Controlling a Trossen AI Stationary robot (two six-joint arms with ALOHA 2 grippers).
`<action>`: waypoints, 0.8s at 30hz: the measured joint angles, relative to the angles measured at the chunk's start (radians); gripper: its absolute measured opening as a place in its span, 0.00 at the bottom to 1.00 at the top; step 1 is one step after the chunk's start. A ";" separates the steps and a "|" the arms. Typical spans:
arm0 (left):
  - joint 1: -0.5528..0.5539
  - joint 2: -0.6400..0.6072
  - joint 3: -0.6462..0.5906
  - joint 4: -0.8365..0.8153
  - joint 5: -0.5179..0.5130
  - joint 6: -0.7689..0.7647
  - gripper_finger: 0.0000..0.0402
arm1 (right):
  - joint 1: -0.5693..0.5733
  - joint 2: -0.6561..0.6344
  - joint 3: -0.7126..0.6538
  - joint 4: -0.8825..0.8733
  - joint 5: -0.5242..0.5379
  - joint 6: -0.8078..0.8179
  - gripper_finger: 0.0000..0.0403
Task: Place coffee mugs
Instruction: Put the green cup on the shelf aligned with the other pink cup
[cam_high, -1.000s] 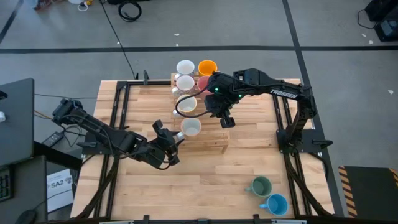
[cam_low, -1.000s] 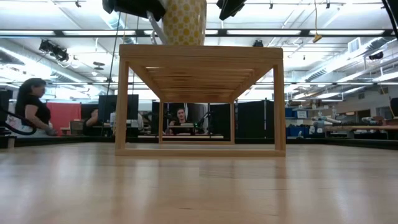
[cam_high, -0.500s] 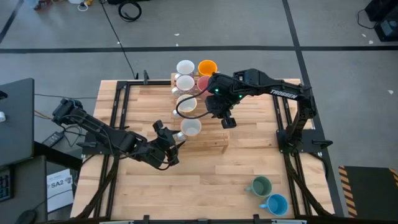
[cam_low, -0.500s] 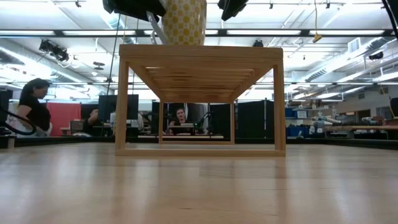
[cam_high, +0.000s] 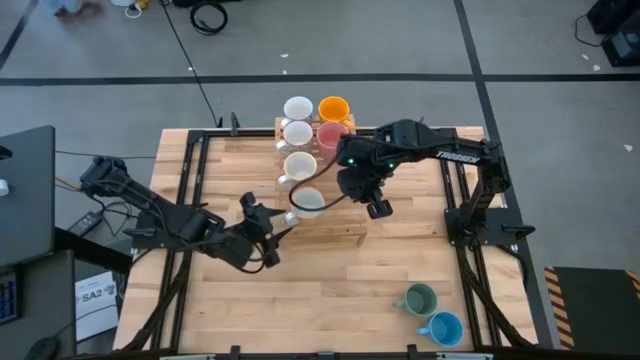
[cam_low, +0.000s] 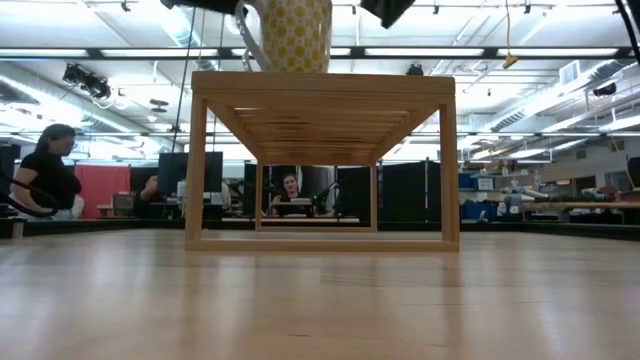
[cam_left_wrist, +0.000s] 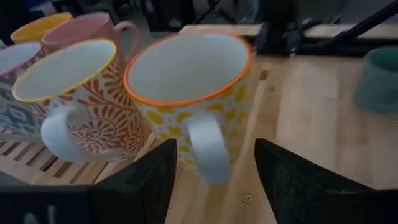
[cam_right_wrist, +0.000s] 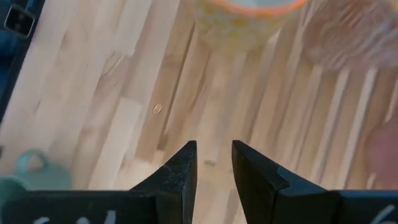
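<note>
The left gripper (cam_high: 272, 232), jaws spread and holding nothing, sits just beside the handle of a yellow-patterned mug (cam_left_wrist: 193, 106) standing on the wooden rack (cam_high: 345, 228). Behind it stand an orange-patterned mug (cam_left_wrist: 81, 93), a pink mug (cam_left_wrist: 93, 31) and an orange mug (cam_high: 333, 107), with 2 more white mugs (cam_high: 297, 120) in the same cluster. The right gripper (cam_high: 378, 208), fingers narrowly parted and empty, hovers above the rack. A green mug (cam_high: 418, 298) and blue mug (cam_high: 444, 328) wait near the table's front edge.
</note>
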 joint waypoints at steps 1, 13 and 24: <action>-0.007 -0.010 0.000 0.001 0.000 0.000 0.56 | 0.004 0.000 0.000 -0.017 0.000 0.017 0.27; -0.133 -0.077 0.000 -0.031 -0.001 -0.036 0.56 | 0.109 -0.091 0.000 -0.090 0.000 0.251 0.27; -0.221 -0.076 0.000 -0.028 0.000 -0.060 0.56 | 0.441 -0.187 -0.004 -0.102 0.250 0.668 0.27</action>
